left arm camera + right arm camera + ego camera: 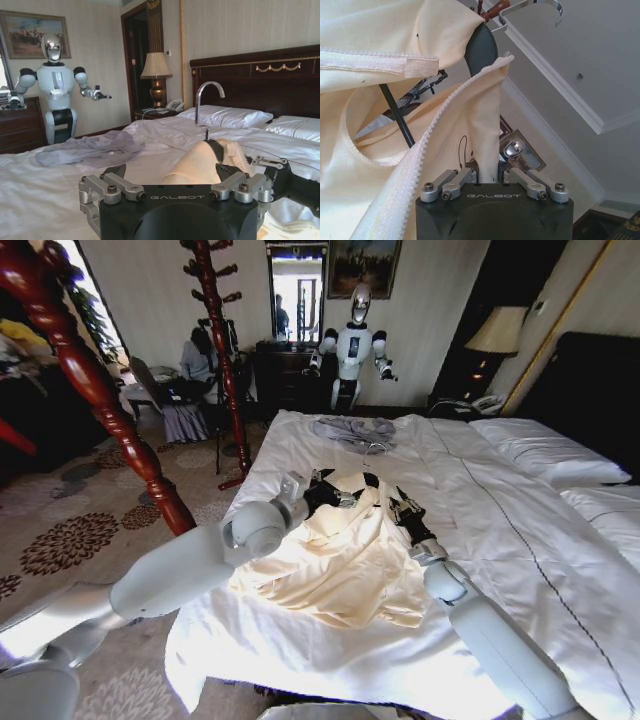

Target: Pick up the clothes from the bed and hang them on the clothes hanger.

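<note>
On bed (520, 530): two clothes (340, 560), seemingly one clothes hanger (216, 150).

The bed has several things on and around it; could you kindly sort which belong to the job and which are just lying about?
Job:
- cream shirt
- black hanger inside it
- bed
- left tool, right tool at the shirt's shoulders

Lying about:
- grey-blue garment
- pillows
- bedside lamp
</note>
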Available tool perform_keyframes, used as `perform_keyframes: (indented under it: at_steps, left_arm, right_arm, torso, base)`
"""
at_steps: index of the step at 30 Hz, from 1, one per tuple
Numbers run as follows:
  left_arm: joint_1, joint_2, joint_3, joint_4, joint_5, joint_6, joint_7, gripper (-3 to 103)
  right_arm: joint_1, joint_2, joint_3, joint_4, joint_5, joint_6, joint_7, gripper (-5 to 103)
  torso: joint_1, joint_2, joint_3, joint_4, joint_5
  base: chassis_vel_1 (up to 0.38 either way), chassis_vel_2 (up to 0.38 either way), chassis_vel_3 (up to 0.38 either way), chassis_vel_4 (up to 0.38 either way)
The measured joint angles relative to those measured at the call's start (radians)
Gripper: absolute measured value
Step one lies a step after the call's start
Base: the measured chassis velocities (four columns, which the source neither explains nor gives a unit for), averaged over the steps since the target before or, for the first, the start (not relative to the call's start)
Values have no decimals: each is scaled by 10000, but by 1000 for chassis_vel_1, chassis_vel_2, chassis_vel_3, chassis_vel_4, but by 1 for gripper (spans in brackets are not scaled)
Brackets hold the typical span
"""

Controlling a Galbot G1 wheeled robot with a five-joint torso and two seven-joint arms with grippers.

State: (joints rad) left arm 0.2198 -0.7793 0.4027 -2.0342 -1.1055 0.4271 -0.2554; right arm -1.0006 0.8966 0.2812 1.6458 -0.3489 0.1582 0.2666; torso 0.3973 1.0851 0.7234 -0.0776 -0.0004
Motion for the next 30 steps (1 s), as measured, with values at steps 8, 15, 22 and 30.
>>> perform_keyframes:
  at_steps: [8,15,22,30]
  left_arm:
    - [546,1228,-558,341,271,-505,2025,100]
    - [1090,1687,-783,886,579,-1341,3200,100]
    - [586,1639,-128,1296,489,-1365,3621,100]
    - [-285,1342,1087,1867,469,-1378,3909,99]
  right_arm:
    - [115,84,-134,2,-149,66,1,18]
    - [275,194,-293,42,-973,547,-67,18]
    - [267,227,-269,-47,-1325,877,-76,18]
    - [280,161,-278,-39,-1326,958,-103,18]
  torso:
    - [1,0,0,-5,3]
    - [0,0,0,-2,3]
    - [0,0,0,-4,5]
    - [0,0,0,-4,5]
  base:
    - [0,0,0,0]
    - [0,0,0,0]
    - [0,0,0,0]
    - [0,0,0,0]
